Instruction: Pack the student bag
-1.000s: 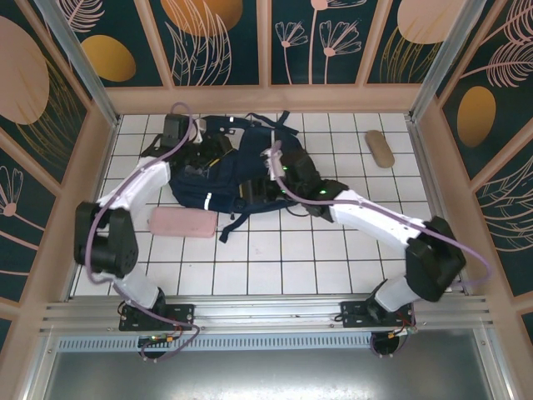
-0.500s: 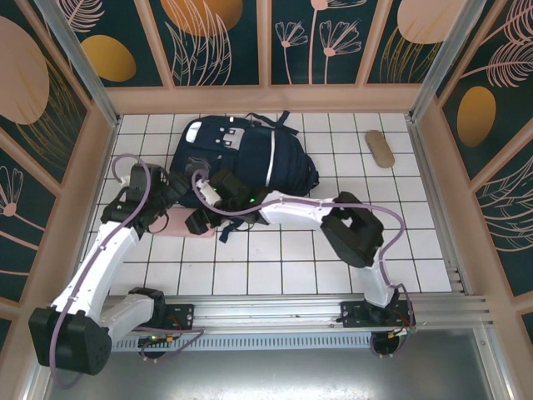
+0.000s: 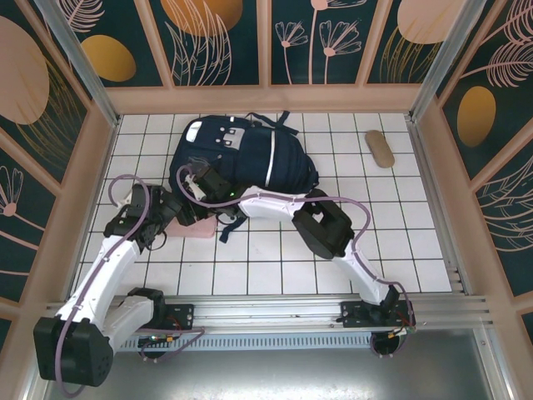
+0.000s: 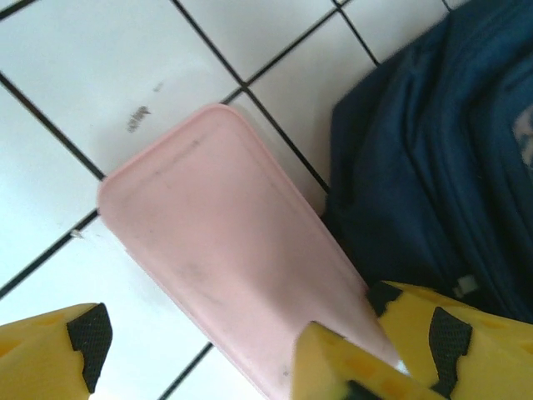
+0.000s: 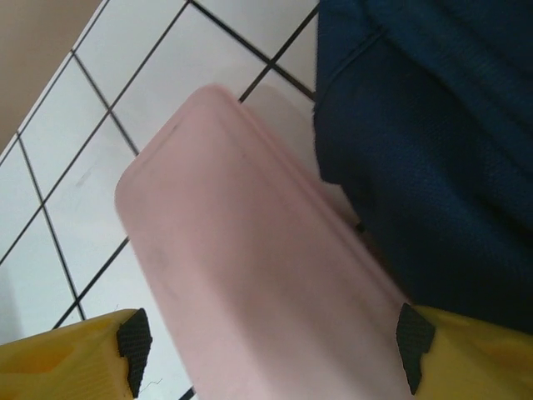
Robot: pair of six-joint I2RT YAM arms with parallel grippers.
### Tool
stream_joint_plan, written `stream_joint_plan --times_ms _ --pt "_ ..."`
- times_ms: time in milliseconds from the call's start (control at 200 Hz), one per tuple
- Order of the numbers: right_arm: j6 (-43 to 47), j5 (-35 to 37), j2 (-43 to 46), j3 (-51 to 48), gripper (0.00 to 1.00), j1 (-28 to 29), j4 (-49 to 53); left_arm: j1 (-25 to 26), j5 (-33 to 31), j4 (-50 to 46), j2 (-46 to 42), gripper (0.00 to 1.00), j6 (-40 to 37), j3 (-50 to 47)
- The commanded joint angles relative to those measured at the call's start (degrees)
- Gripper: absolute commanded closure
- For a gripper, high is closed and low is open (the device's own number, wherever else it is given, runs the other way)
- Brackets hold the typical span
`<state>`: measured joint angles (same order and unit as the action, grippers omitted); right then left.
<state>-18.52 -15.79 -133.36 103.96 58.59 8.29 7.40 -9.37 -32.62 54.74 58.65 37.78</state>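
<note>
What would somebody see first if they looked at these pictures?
The big dark blue backpack lies at the back of the white tiled table, by far the largest thing there. Next comes the flat pink pouch beside the bag's near edge, with the left pincer and the right pincer both straddling it. A small tan case lies alone at the far right.

White tiled floor (image 3: 266, 258), dark floral wall panels (image 3: 333, 42), seemingly wooden frame (image 3: 266, 98)

Pink pouch (image 4: 225, 275) on white tiles (image 3: 275, 250); tan case (image 3: 381, 148) well apart.
</note>
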Motion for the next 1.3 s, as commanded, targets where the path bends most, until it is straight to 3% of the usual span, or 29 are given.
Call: stream_joint_plan --times_ms 0,255,435,731,971,1296 --pt "-0.6 5.6 -2.5 2.6 0.20 -2.0 3.1 -2.6 1.5 2.3 -0.7 0.02 1.4 -3.4" --pt "0.8 3.7 -4.5 4.5 0.19 -3.0 8.0 -7.4 8.9 12.5 2.7 0.02 2.6 -11.1" --pt "0.9 -3.1 0.9 -4.5 0.19 -3.0 4.7 -7.4 11.8 19.8 7.9 0.02 2.7 -12.2" --pt "-1.2 -13.8 8.0 -16.5 0.19 -2.6 -1.2 -7.4 21.8 30.8 16.9 0.05 2.1 -14.7" --pt "-4.9 -19.3 6.9 -17.0 0.18 -2.5 -3.8 -7.4 27.8 34.9 13.8 0.07 3.6 -18.2" --pt "-10.0 -35.6 5.2 -15.8 0.20 -3.3 -8.4 -7.3 32.4 34.6 4.8 0.09 6.3 -23.5"
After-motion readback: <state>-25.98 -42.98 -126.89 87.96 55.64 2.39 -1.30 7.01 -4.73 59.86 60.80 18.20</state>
